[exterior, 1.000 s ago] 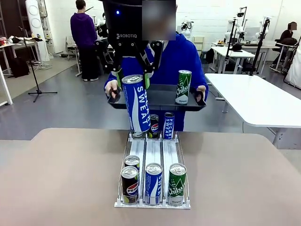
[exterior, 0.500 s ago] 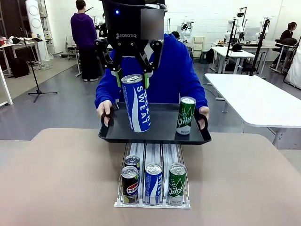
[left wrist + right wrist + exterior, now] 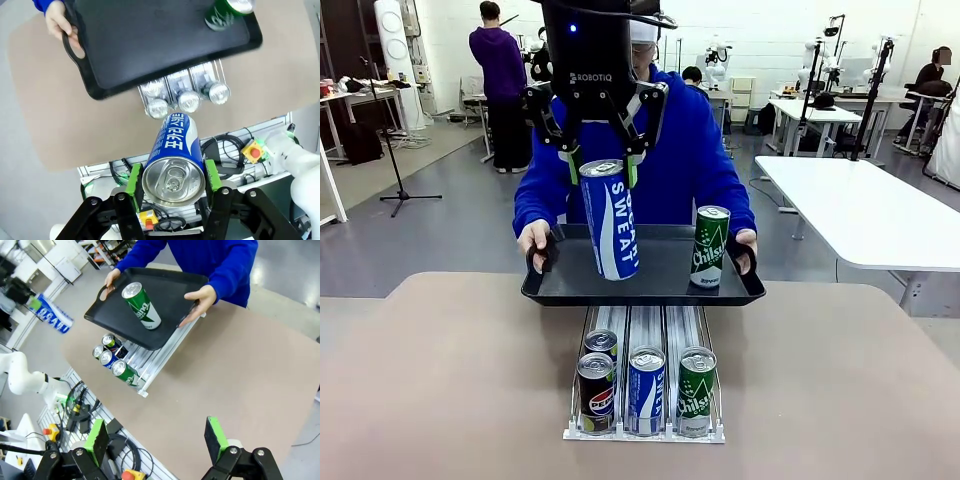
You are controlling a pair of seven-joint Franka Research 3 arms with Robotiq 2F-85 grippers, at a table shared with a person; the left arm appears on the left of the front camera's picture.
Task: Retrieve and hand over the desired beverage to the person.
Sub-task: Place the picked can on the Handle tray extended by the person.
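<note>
Short of the person's black tray, the left pincer grips a blue can.

blue-and-white pocari sweat can upright, slightly tilted, short of black tray, person in blue hoodie behind

I count two blue Pocari Sweat cans, two green Chilsung cans, two Pepsi cans at the rack near the table's near edge, one black tray, my two grippers.
</note>
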